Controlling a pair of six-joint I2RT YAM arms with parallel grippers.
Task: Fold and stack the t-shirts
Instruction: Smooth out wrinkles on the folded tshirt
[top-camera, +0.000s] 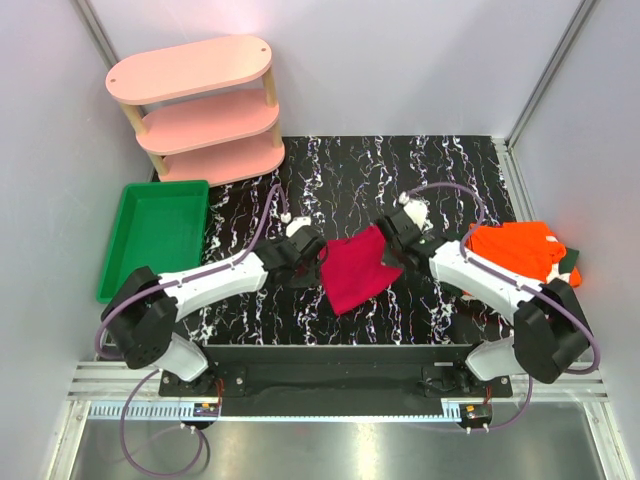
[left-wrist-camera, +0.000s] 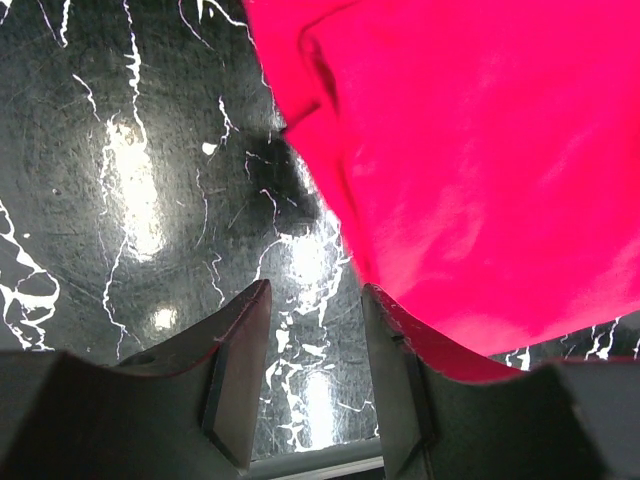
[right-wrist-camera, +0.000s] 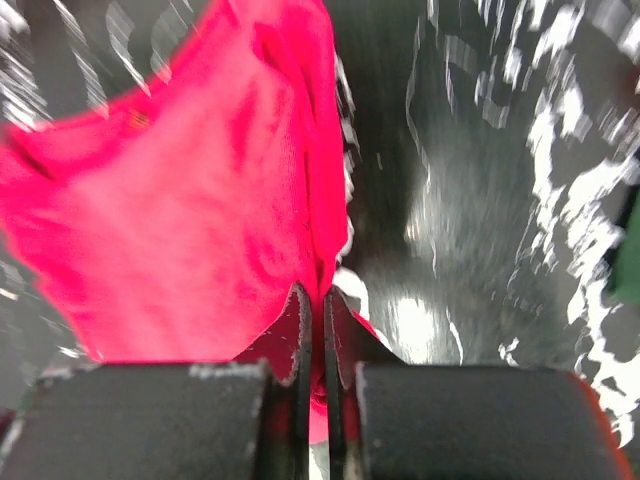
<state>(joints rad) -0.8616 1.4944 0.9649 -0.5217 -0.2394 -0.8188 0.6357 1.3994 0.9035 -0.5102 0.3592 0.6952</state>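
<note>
Two shirts sat piled at the right edge of the top view, the orange shirt (top-camera: 515, 248) over the dark green shirt (top-camera: 569, 263). I saw the crimson shirt (top-camera: 355, 270) mid-table (top-camera: 340, 170), the right gripper (right-wrist-camera: 312, 300) clamped on its edge and the left gripper (left-wrist-camera: 315, 300) beside it, jaws parted and holding nothing.

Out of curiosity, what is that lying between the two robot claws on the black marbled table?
The crimson cloth t-shirt lies between the left gripper and the right gripper, which pinches its edge. The top view shows this.
</note>
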